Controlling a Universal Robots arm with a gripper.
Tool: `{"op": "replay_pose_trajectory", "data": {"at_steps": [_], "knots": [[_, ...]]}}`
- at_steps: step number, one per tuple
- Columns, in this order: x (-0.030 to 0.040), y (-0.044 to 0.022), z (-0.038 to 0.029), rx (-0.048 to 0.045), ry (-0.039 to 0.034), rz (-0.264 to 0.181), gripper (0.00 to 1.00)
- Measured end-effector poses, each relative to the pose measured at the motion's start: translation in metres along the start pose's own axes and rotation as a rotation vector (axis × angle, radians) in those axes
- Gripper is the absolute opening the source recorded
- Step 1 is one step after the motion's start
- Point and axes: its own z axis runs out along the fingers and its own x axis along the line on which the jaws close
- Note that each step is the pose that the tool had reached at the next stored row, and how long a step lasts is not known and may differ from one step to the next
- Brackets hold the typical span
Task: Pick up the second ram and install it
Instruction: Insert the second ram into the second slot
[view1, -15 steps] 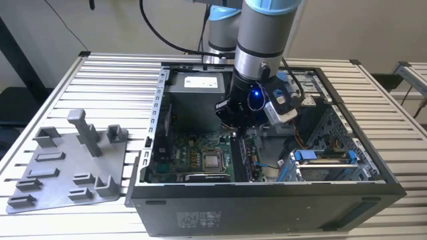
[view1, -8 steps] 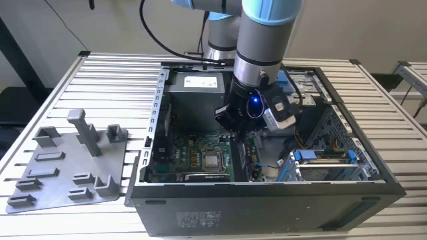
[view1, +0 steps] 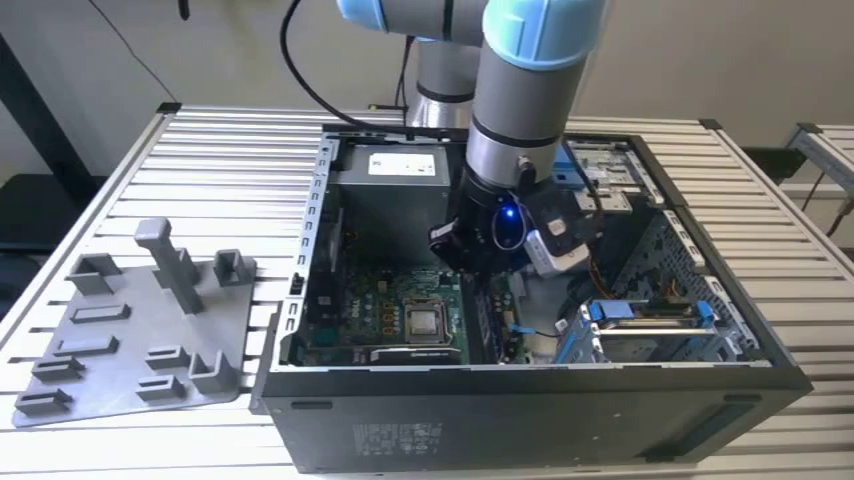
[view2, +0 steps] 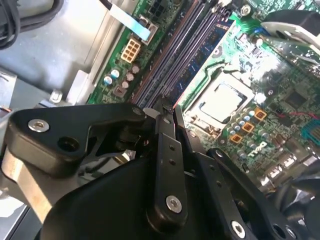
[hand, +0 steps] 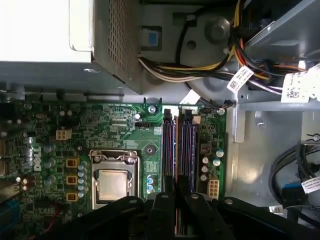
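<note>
- We see the arm's grey tube with pale blue joint caps reaching down into the open black metal computer case (view1: 534, 420), which stands on a ribbed, slatted light metal tabletop (view1: 200, 170).
- The hand (view1: 483, 268) sits low inside the case, over the green motherboard (view1: 400, 300); in the second wrist view the hand (view2: 167, 112) is matte black with silver screw heads in its linkages.
- Fingers (view2: 165, 145) are drawn close together, nearly parallel, with a thin dark edge showing between them at the tips; we take this for the second ram (view2: 164, 106), though little of it is exposed.
- In the first wrist view the hand (hand: 172, 197) stands directly over the long, narrow memory slots (hand: 180, 145), dark with bluish-purple sides, running side by side; the fingertips are at the slots' near end.
- Beside the slots, the square processor socket (hand: 114, 182) has a dull silver lid in a shiny metal frame, with orange square components near it.
- A perforated grey power supply box (hand: 100, 40) and a bundle of yellow, black and orange wires (hand: 190, 70) lie beyond the board.
- On the tabletop to the exterior view's left lies a flat grey plastic fixture plate (view1: 134, 340) with upright blocky posts.
</note>
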Motion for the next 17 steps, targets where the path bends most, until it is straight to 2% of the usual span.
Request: {"op": "replay_pose_trajectory", "data": {"at_steps": [5, 11, 17], "knots": [[0.0006, -0.0008, 0.0064, 0.0001, 0.0000, 0.000, 0.14], [0.0006, -0.0008, 0.0071, -0.0003, -0.0001, 0.001, 0.14], [0.0007, -0.0023, 0.0091, 0.0005, 0.0000, 0.040, 0.14]]}}
